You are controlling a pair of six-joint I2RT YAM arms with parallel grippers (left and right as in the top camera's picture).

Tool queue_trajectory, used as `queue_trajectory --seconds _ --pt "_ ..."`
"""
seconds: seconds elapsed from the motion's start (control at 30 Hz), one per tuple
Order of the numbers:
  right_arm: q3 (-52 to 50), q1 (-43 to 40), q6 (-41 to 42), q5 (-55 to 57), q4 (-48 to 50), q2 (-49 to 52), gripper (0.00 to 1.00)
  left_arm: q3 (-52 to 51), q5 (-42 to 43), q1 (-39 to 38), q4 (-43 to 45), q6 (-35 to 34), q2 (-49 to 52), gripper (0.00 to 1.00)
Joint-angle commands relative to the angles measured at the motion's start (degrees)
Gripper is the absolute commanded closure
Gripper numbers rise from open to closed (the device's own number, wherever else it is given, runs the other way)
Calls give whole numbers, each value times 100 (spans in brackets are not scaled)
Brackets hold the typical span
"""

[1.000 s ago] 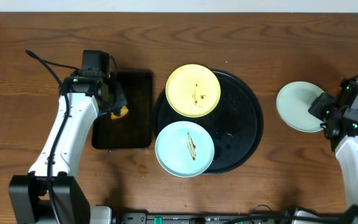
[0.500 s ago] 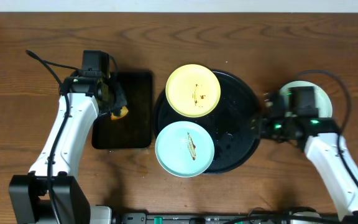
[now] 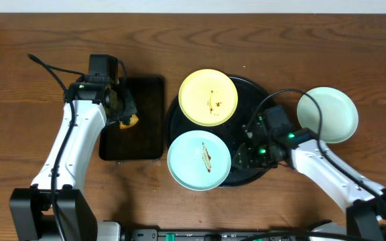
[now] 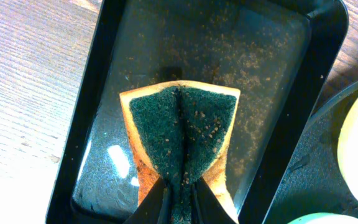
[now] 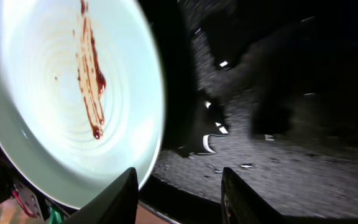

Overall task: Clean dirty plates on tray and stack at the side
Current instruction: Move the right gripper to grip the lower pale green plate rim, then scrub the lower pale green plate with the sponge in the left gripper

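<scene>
Now the right fingers (image 5: 122, 193), apart, have swung over the tray (image 3: 268, 126) at its five o'clock; left fingers (image 4: 154, 205) stay clamped on the sponge (image 4: 182, 130).

No legible text, labels or numbers anywhere.

- Your left arm (image 3: 72, 144) wears white shells between black joints; a black left cable (image 3: 45, 65) trails behind its wrist.
- Your right arm (image 3: 327, 171) matches, with green lights (image 3: 289, 137) and a looping black right cable (image 3: 288, 92).
- Its fingers (image 5: 118, 198) are black.
</scene>
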Motion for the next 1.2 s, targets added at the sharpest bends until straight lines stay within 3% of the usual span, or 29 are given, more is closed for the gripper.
queue_trajectory --seconds 0.0,0.13,0.4,0.5,0.83,1.17 --pt "-42 251 525 -44 90 236 59 -31 -9 17 -15 48 52 88" --pt "-42 439 667 -42 168 411 61 -31 -9 17 -15 48 52 89" --pt "-33 315 662 1095 321 431 86 -31 -9 17 -33 48 52 88" --pt "-31 177 660 1338 426 431 91 -31 -7 17 -57 48 52 89" --pt "-31 -420 466 2017 520 431 98 -31 26 -13 -149 48 52 89" --pt "-26 -699 13 2149 538 428 99 -31 1526 -310 -90 52 52 92"
